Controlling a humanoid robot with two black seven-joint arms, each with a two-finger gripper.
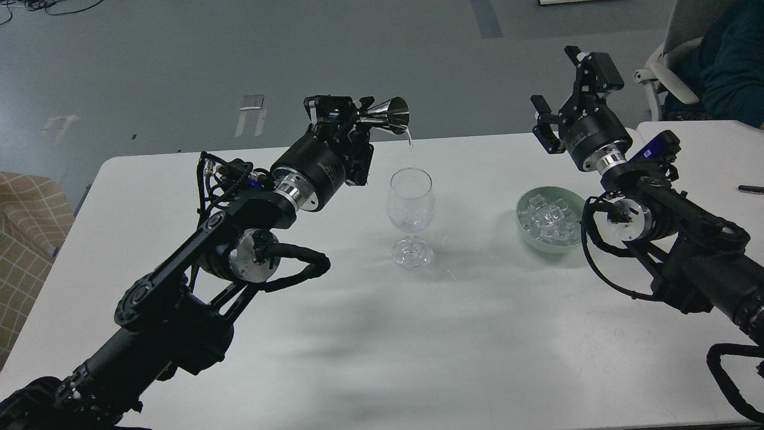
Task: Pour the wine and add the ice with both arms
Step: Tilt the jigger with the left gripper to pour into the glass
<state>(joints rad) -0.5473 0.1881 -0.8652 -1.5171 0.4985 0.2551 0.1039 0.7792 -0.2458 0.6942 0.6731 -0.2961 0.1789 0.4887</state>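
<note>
My left gripper point(353, 117) is shut on a shiny steel jigger point(388, 113), held tipped on its side above and just left of a clear stemmed wine glass point(410, 209). A thin clear stream of wine point(410, 143) falls from the jigger's lip into the glass. The glass stands upright on the white table point(358, 334). A pale green bowl point(528, 230) holds a heap of clear ice cubes point(549, 218) to the right of the glass. My right gripper point(564, 83) is open and empty, raised above and behind the bowl.
A second white table point(704, 149) stands at the right with a black pen point(750, 189) on it. A seated person and a chair point(686, 42) are at the top right. A beige checked seat point(24, 239) is at the left edge.
</note>
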